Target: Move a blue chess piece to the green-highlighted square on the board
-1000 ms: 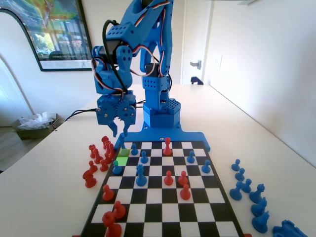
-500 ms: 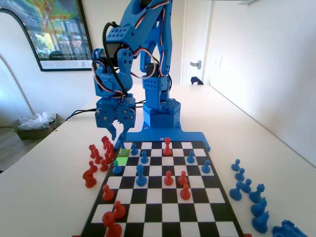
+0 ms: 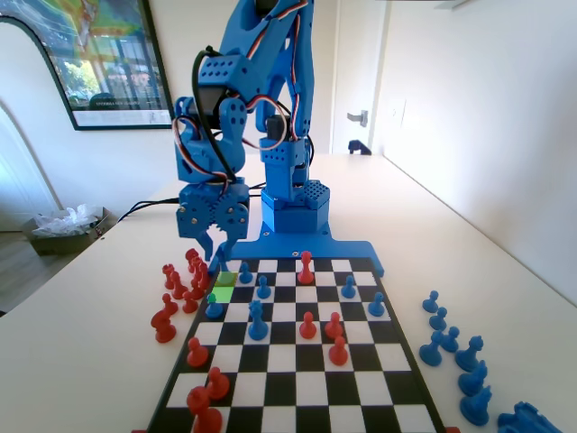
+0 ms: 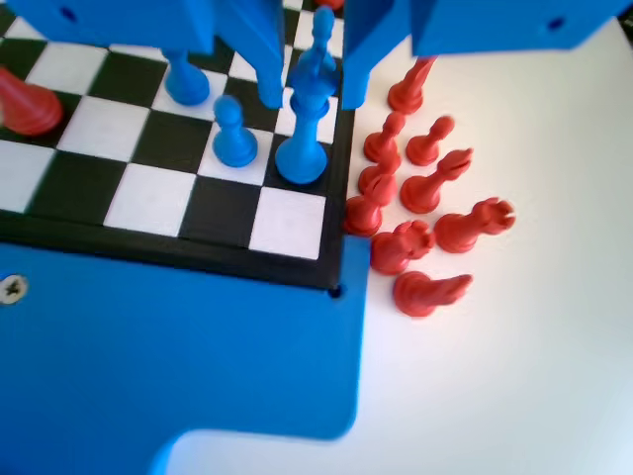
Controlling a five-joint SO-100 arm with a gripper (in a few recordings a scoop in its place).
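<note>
My gripper (image 3: 213, 251) hangs open and empty just above the far-left corner of the board (image 3: 410, 390). The green-highlighted squares lie right below and in front of it, with a tall blue piece on the far one. Blue pieces stand close by: one (image 3: 245, 271) just right of the green squares, another (image 3: 263, 287) further right, and one (image 3: 214, 307) nearer the camera. In the wrist view the gripper (image 4: 311, 97) has its jaws apart, and a tall blue piece (image 4: 302, 148) stands below the gap on a black edge square, beside a blue pawn (image 4: 234, 134). The jaws do not touch it.
Several red pieces (image 3: 185, 281) lie off the board's left edge, also seen as red pieces (image 4: 420, 213) in the wrist view. Red pieces (image 3: 308, 326) stand mid-board. Captured blue pieces (image 3: 453, 348) sit on the table to the right. The blue arm's base (image 3: 293, 216) stands behind the board.
The arm's upper links swung slightly right and down, and the gripper shifted a little over the far-left corner. It stayed open and empty; no piece moved.
</note>
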